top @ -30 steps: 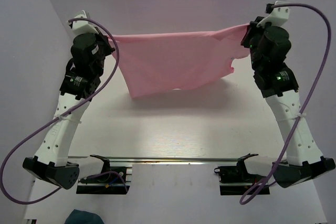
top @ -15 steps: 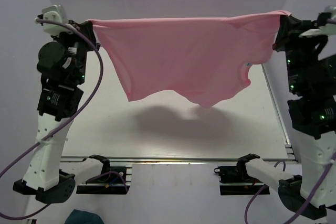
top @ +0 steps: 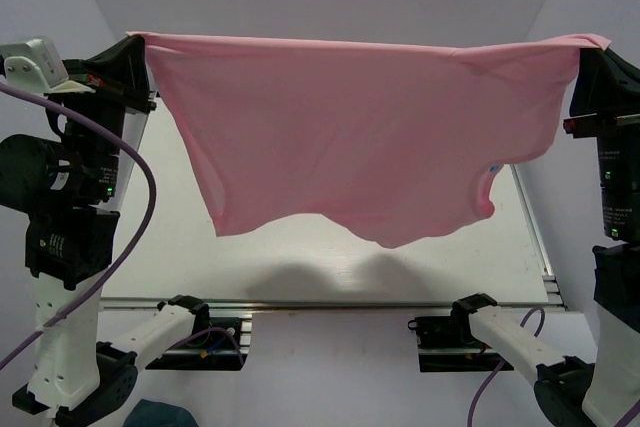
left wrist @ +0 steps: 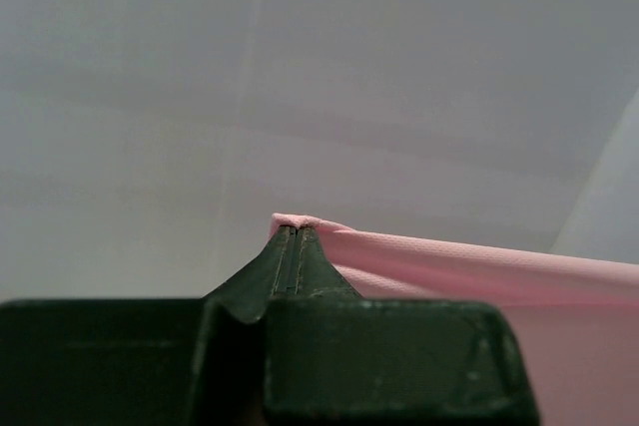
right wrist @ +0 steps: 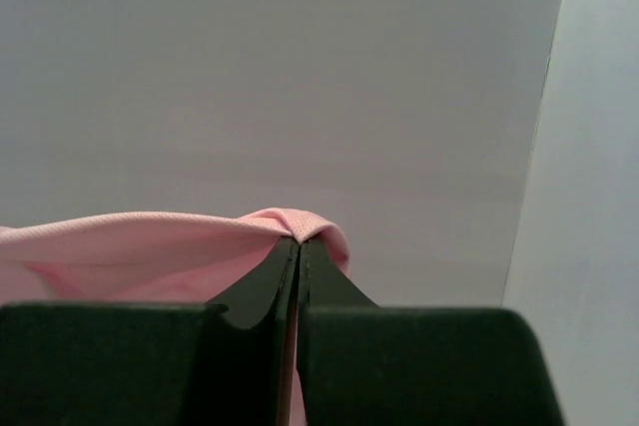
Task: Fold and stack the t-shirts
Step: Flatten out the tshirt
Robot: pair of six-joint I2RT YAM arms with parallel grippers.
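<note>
A plain light pink t-shirt (top: 350,137) hangs stretched wide in the air between my two grippers, high above the table. My left gripper (top: 137,44) is shut on its upper left corner; the pinched fabric (left wrist: 300,220) shows at my left gripper's tips (left wrist: 294,231) in the left wrist view. My right gripper (top: 590,47) is shut on the upper right corner; the fabric (right wrist: 290,221) bunches over my right gripper's tips (right wrist: 299,242) in the right wrist view. The shirt's lower edge hangs loose and uneven, clear of the table.
The white table (top: 180,247) lies below the shirt with its shadow on it. A metal rail (top: 330,302) runs along the near edge. White walls enclose the back and sides. A dark teal cloth (top: 155,415) lies at the bottom left.
Both arms have risen and spread apart. The shirt went from hanging low at the back to being lifted high and stretched wide, nearer the camera.
</note>
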